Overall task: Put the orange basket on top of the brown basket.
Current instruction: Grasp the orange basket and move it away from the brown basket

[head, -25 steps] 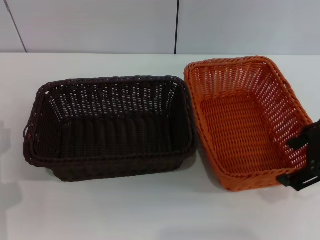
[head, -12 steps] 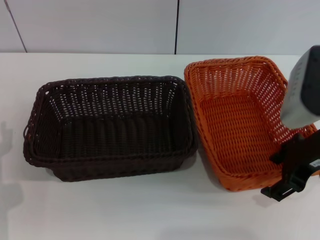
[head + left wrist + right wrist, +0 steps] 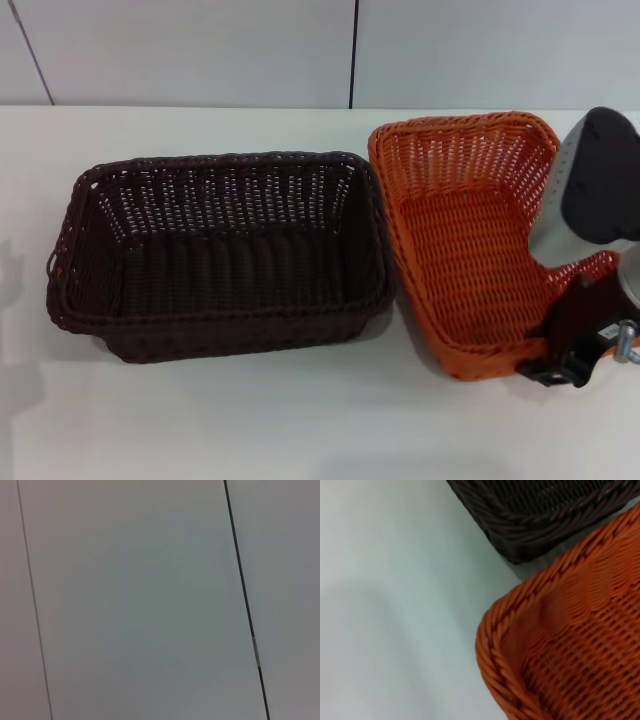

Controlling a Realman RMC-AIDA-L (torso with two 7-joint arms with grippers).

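Observation:
The orange basket [image 3: 460, 240] stands on the white table at the right, right beside the brown basket [image 3: 220, 260] at the left. My right arm reaches in from the right over the orange basket's right side. My right gripper [image 3: 562, 348] is at the middle of that basket's near side, by the rim. The right wrist view shows a corner of the orange basket [image 3: 560, 645] up close, with an edge of the brown basket [image 3: 545, 515] beyond it. My left gripper is out of view; the left wrist view shows only a wall panel.
The white table [image 3: 300, 420] has bare surface in front of both baskets and to the left of the brown one. A white panelled wall [image 3: 200, 50] runs along the table's far edge.
My right arm has come down over the orange basket's right side, and the gripper has moved slightly left to the middle of its near side. Both baskets have stayed put.

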